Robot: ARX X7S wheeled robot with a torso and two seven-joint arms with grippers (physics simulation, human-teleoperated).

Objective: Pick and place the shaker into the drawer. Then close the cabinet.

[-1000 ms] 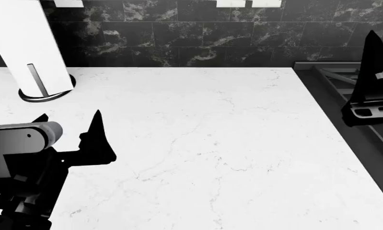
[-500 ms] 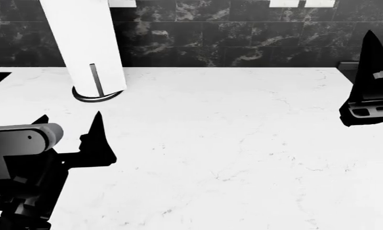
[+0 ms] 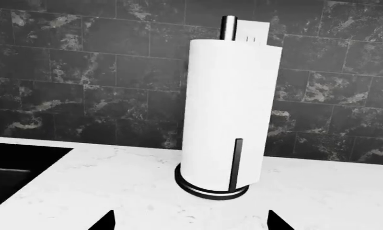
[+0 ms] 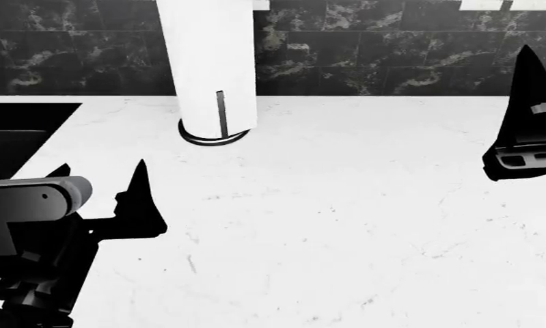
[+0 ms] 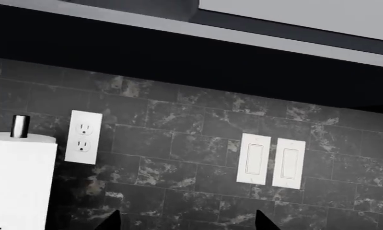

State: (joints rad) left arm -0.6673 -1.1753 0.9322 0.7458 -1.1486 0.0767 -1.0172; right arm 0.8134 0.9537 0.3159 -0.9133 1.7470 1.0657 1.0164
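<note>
The shaker, the drawer and the cabinet are out of view in every frame. My left gripper [image 4: 100,168] hovers low over the white marble counter [image 4: 346,205] at the lower left of the head view. It is open, and in the left wrist view the left gripper [image 3: 190,223] has only bare counter between its two black tips. My right gripper [image 5: 188,221] is also open and empty, held high and facing the dark tiled wall. One of its black fingers [image 4: 531,82] shows at the right edge of the head view.
A paper towel roll on a black stand [image 4: 213,68] stands at the back of the counter, straight ahead of the left gripper [image 3: 226,115]. A dark sink [image 4: 18,130] opens at the far left. An outlet [image 5: 82,136] and two switches [image 5: 271,160] are on the wall.
The head view has swung left: the towel stand slid from the left toward the middle, the sink came in at left, and the dark frame at right left the picture. Both grippers stay open.
</note>
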